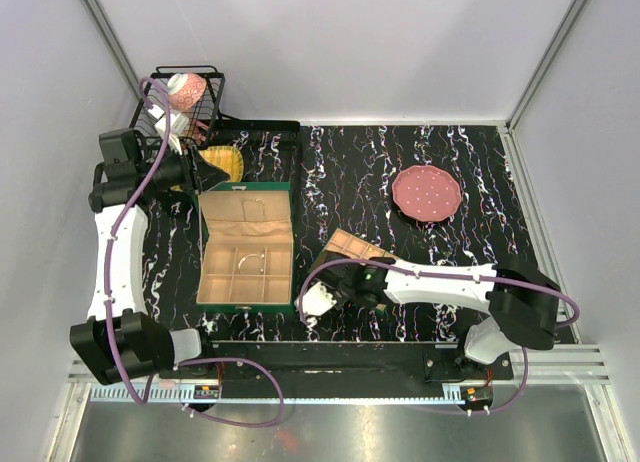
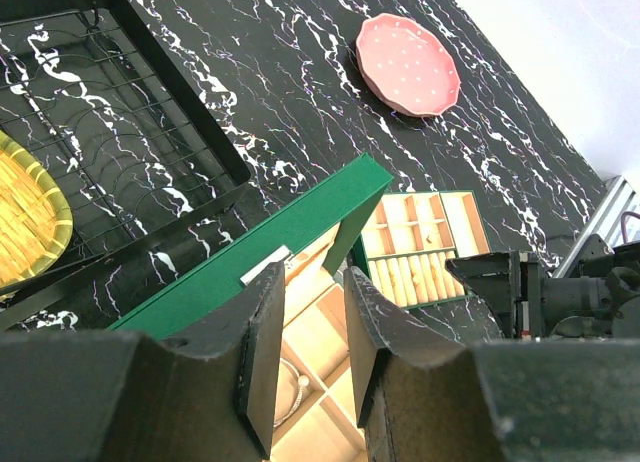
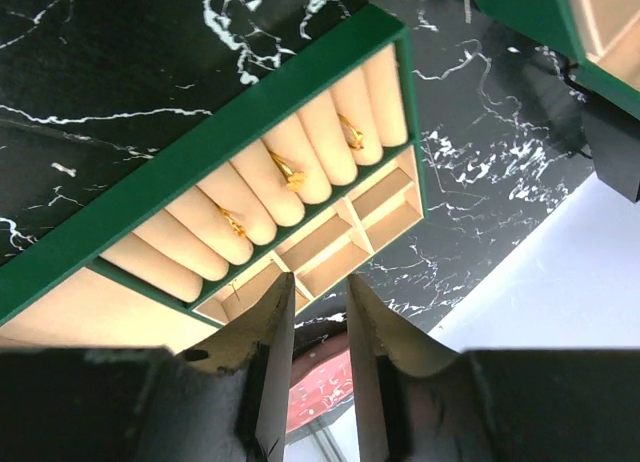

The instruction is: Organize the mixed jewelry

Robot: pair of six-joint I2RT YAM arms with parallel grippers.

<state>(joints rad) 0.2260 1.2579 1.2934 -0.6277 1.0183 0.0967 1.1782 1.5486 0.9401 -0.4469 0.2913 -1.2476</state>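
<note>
The mixed jewelry shows as three small gold rings sitting on the beige rolls of a small green tray, and a thin silver hoop in a compartment of the open green box. My right gripper is open and empty, just short of the tray's edge; in the top view it is over the tray. My left gripper is open and empty, above the box's raised lid; in the top view it is at the box's far left corner.
A pink white-dotted plate lies at the far right, also in the left wrist view. A black wire basket holding a pink cup stands at the back left. A yellow woven dish rests on a flat black rack.
</note>
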